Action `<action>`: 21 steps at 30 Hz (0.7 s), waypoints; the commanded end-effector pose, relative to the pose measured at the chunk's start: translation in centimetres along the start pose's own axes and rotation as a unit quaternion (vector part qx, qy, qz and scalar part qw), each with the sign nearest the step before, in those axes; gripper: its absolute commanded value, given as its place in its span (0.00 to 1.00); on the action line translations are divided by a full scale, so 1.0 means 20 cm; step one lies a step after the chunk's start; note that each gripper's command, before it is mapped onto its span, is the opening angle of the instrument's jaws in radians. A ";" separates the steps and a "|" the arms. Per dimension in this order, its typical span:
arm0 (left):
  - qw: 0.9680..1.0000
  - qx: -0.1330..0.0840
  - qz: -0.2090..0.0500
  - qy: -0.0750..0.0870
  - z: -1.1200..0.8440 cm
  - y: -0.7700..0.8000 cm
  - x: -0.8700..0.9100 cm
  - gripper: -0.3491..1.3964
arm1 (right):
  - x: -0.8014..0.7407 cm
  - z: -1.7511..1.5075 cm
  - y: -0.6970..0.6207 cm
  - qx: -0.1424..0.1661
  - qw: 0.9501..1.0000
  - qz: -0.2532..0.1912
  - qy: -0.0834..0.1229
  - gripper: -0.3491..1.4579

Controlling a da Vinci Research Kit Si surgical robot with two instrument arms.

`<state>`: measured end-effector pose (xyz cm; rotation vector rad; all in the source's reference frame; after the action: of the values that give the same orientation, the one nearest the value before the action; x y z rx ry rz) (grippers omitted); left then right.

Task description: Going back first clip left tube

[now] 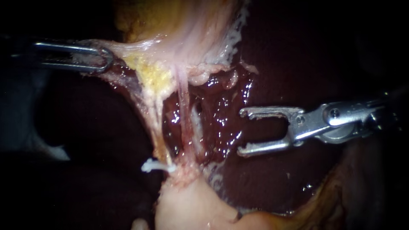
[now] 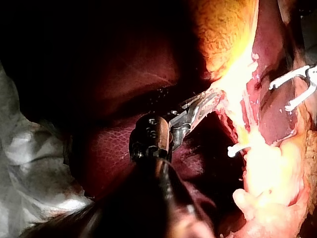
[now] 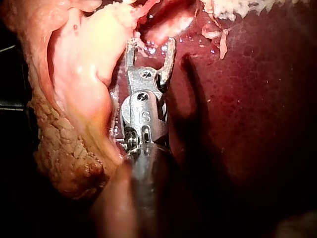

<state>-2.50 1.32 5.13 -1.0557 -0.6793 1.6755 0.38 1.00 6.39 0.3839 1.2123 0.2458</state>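
Two stretched tubes run down from the gallbladder (image 1: 191, 30). The left tube (image 1: 154, 119) carries a white clip (image 1: 156, 166) near its lower end; the thinner right tube (image 1: 184, 110) is bare. My right instrument (image 1: 242, 132) stands to the right of both tubes, jaws wide open with nothing between them, apart from the tissue. In the right wrist view its open jaws (image 3: 150, 47) hover over wet liver. My left instrument (image 1: 100, 60) is shut on a fold of gallbladder tissue at the upper left and holds it taut; the left wrist view shows this grip (image 2: 204, 103) and the clip (image 2: 237, 148).
Dark red liver (image 1: 298, 187) fills the right and lower field, wet and glistening behind the tubes. Yellow fat (image 1: 153, 74) lies at the tubes' top. A pale lump of tissue (image 1: 191, 208) sits below the clip. White drape (image 2: 29, 163) borders the left wrist view.
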 end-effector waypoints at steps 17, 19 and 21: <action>1.000 0.004 0.007 -0.003 0.029 -0.008 -0.009 0.00 | 0.000 0.000 -0.001 0.000 1.000 0.000 0.000 0.47; 1.000 0.002 0.008 -0.004 0.030 -0.008 -0.010 0.00 | 0.000 0.000 -0.001 0.000 1.000 0.000 0.000 0.47; 1.000 0.001 0.008 -0.004 0.030 -0.008 -0.011 0.00 | 0.000 0.000 -0.001 0.000 1.000 0.000 0.000 0.47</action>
<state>-2.94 1.21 5.62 -1.0564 -0.6746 1.6947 0.37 0.98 6.38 0.3847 1.2120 0.2463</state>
